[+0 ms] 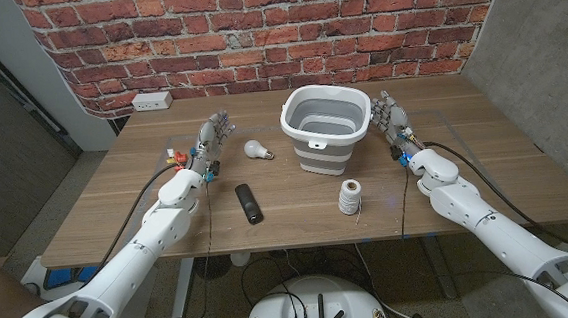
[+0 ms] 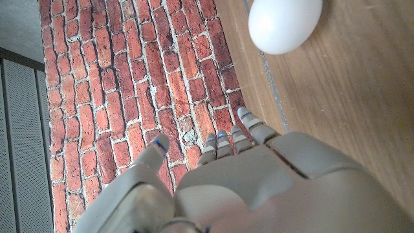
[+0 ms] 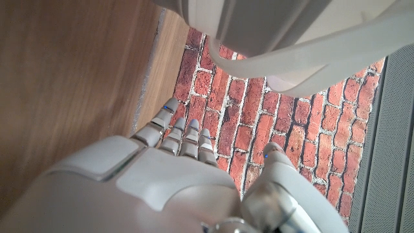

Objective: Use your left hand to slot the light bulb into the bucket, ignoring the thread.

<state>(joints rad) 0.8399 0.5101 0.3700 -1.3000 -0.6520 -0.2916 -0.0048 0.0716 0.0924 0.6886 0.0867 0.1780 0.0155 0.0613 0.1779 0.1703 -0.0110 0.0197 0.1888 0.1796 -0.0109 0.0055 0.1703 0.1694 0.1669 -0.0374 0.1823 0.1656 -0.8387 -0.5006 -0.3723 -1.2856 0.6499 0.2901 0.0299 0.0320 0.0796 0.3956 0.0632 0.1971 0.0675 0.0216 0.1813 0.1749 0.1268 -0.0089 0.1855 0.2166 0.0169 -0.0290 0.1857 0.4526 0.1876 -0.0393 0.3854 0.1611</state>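
Note:
A white light bulb (image 1: 256, 150) lies on its side on the wooden table (image 1: 287, 201), a little left of the bucket. The grey and white collapsible bucket (image 1: 325, 128) stands upright at the table's far middle, with nothing visible inside. My left hand (image 1: 212, 142) stands just left of the bulb with its fingers apart, holding nothing; the bulb (image 2: 283, 24) lies beyond my left hand (image 2: 259, 188) in the left wrist view. My right hand (image 1: 392, 121) stands beside the bucket's right side, fingers apart and holding nothing. The bucket's rim (image 3: 304, 48) is close to my right hand (image 3: 174, 188).
A spool of pale thread (image 1: 350, 196) stands near the front, below the bucket. A black remote-like bar (image 1: 249, 203) lies left of it. A white power strip (image 1: 151, 102) sits at the far left edge, against the brick wall.

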